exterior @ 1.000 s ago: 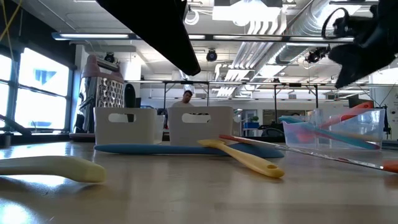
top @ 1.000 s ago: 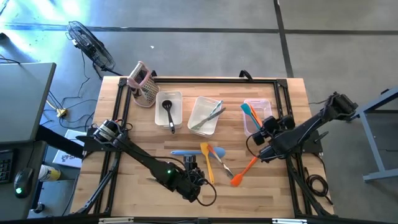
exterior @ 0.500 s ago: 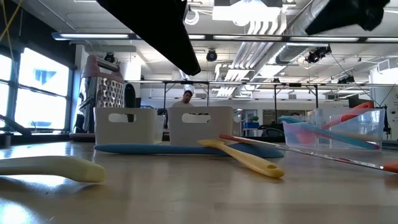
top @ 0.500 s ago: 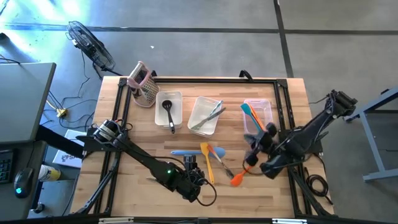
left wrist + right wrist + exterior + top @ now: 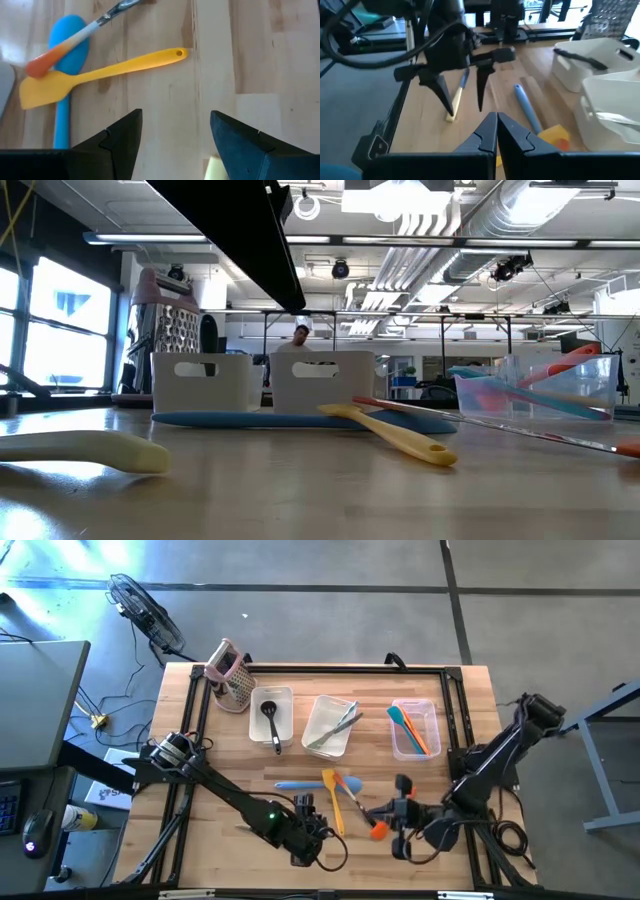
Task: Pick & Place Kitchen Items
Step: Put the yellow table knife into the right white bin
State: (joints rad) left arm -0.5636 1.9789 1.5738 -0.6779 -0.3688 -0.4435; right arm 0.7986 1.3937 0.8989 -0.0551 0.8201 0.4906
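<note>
On the table lie a yellow spatula (image 5: 333,802), a blue spatula (image 5: 292,785), an orange-tipped utensil with a metal shaft (image 5: 352,790) and an orange spatula (image 5: 378,830). My right gripper (image 5: 496,120) is shut and lies level, pointing toward the table's left. It hangs over the orange spatula's handle, which it hides. Near the front edge, my left gripper (image 5: 305,832) is open and points down. A pale-handled small utensil (image 5: 455,102) lies on the table below and between its fingers. My right gripper covers the orange spatula's handle in the high view, and its own wrist view shows nothing between the shut fingers. It does not touch the spatula, whose head (image 5: 378,830) lies on the table.
At the back stand two white bins and a clear one: the left bin (image 5: 285,700) holds a black ladle (image 5: 272,720), the middle bin (image 5: 318,710) metal tongs (image 5: 338,725), the right bin (image 5: 430,710) teal and orange spatulas. A box grater (image 5: 232,675) stands at the far left corner.
My right gripper has swung from beside the right bin toward the table's near edge and left, coming down over the orange spatula. It has turned to point toward the left. In the low view it has gone out of the picture. The utensils lie as before.
</note>
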